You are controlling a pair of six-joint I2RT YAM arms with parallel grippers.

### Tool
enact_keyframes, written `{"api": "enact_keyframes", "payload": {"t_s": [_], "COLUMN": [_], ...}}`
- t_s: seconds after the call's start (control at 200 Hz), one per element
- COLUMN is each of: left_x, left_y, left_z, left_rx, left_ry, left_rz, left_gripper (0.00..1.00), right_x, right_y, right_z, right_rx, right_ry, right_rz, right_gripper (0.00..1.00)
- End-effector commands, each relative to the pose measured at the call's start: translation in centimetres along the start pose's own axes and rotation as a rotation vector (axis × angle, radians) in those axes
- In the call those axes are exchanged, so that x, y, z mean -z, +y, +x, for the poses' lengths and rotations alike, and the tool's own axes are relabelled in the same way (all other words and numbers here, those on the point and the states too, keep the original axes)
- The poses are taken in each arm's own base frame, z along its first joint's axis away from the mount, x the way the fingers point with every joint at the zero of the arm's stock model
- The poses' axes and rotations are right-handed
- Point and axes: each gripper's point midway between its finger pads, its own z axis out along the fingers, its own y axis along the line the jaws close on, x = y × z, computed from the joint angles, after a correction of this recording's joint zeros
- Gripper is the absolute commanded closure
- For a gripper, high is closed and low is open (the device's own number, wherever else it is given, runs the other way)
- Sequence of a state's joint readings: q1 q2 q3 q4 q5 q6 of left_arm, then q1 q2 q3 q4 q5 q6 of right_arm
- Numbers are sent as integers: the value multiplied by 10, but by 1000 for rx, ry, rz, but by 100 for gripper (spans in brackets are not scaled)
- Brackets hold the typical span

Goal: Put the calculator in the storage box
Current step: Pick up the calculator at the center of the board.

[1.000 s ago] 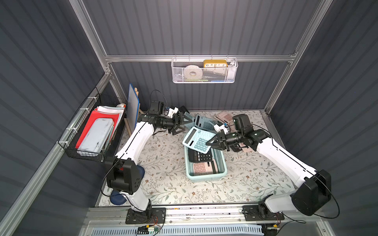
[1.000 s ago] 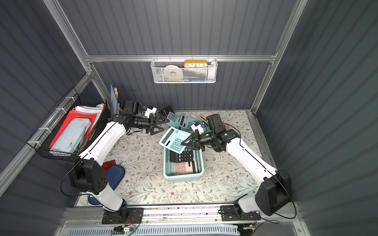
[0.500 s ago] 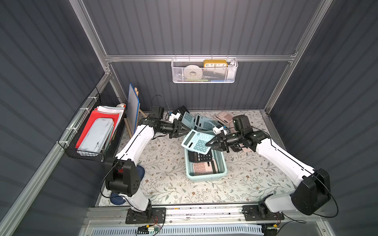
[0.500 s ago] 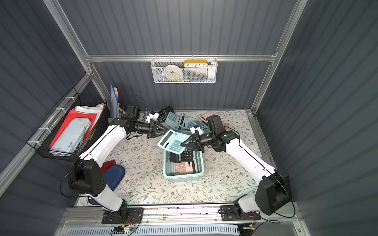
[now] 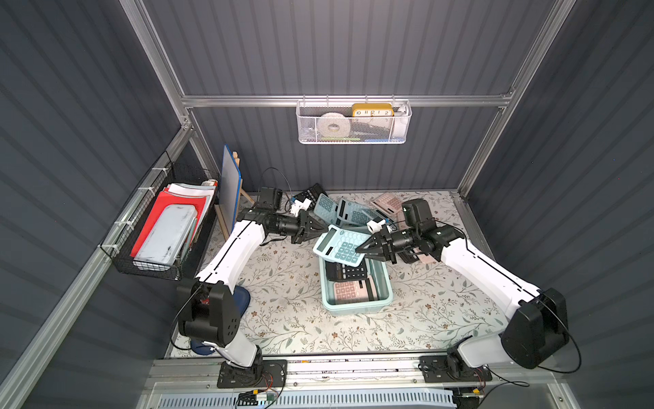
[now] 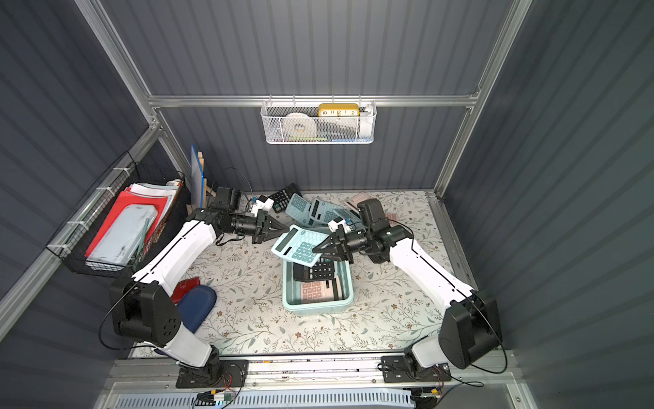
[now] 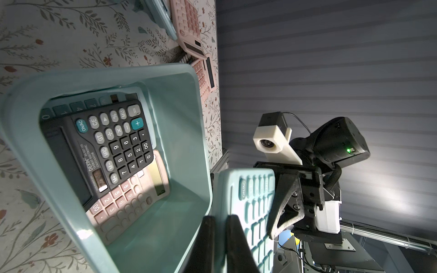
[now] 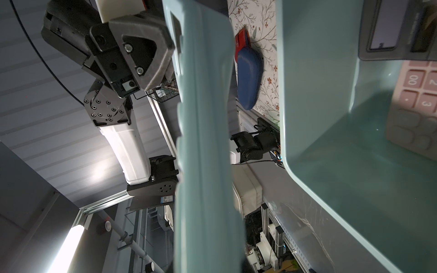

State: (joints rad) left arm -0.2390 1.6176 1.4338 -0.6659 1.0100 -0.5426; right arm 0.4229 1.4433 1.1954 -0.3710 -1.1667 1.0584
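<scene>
calculator (image 5: pixel 338 244) | pinched by left gripper (image 5: pixel 325 229) and right gripper (image 5: pixel 358 249) | above storage box (image 5: pixel 357 308)

The left arm (image 5: pixel 233 251) and the right arm (image 5: pixel 481 269) are made of long white shells and big round black joints (image 5: pixel 208 311). Thin black cables (image 7: pixel 298 119) are looped beside them. On the left gripper (image 5: pixel 323 230), dark three-cornered fingers (image 8: pixel 142 26) are held by shiny screws (image 8: pixel 140 70).

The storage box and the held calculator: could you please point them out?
storage box (image 5: pixel 357 307): in a top view, on its near wall.
held calculator (image 5: pixel 338 244): in a top view, on its keypad.
</scene>
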Motion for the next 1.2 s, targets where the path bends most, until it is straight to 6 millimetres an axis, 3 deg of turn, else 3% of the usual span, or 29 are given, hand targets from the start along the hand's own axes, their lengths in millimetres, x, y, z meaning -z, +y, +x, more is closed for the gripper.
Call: {"api": "enact_keyframes", "payload": {"t_s": [0.0,0.215,0.275,0.44,0.62,0.78,0.865,0.901,0.936,0.966,0.986,1.086,1.196], "left_x": [7,13,15,12,11,14,16,17,19,19,25,36,43], "left_y": [-23,-31,-36,-30,-29,-21,-20,-19,-17,-12,-21,-13,-12], "left_z": [2,-19,-25,-32,-36,-35,-34,-33,-33,-33,-38,-44,-49], "left_rx": [-20,-41,-48,-29,-6,-2,-4,-4,0,3,-21,-19,-18], "left_ry": [-23,-131,-161,-189,-213,-236,-240,-242,-253,-262,-284,-343,-379], "left_rz": [38,14,22,24,27,-32,-61,-69,-88,-114,-122,-227,-274], "left_gripper": [100,100,100,100,100,100,73,57,38,28,23,2,1], "right_x": [4,20,20,20,19,19,20,21,22,24,25,29,36], "right_y": [-5,-9,-9,-8,3,5,2,1,-2,-4,-7,-20,-35], "right_z": [-15,-37,-43,-63,-78,-77,-72,-69,-66,-62,-60,-42,-23], "right_rx": [6,-28,-32,-64,-58,-35,-25,-19,-14,-7,-4,2,19], "right_ry": [-57,-169,-191,-264,-290,-282,-273,-271,-263,-259,-256,-219,-185], "right_rz": [18,13,1,-38,-81,-66,-39,-20,6,27,45,146,242], "right_gripper": [83,44,41,48,64,83,91,100,100,100,100,100,100]}}
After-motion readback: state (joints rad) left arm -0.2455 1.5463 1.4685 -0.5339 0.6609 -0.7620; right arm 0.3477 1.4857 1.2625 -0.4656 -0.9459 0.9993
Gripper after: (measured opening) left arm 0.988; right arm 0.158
